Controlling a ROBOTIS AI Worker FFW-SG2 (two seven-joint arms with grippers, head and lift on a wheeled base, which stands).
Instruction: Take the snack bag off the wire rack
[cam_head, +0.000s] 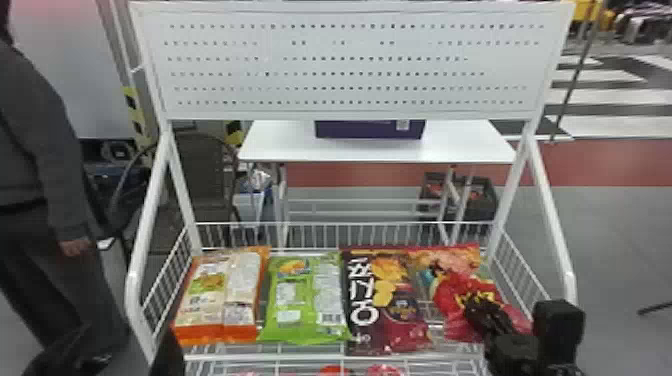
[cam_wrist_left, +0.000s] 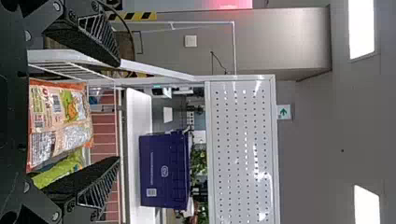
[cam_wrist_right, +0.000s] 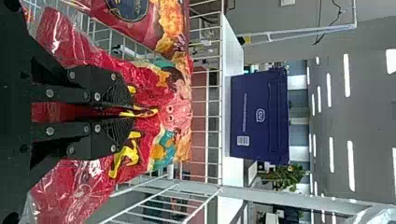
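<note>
Rack basket (cam_head: 345, 223) bears four bags (cam_head: 305, 300), one red bag (cam_head: 447, 295) pinched by right gripper (cam_head: 477, 314), left gripper (cam_head: 127, 336) open.

Purple box (cam_head: 367, 131) on white table (cam_head: 282, 145).

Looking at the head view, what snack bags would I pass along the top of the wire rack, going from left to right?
Orange bag, green bag, brown-and-red bag, red bag pinched by the right gripper.
</note>
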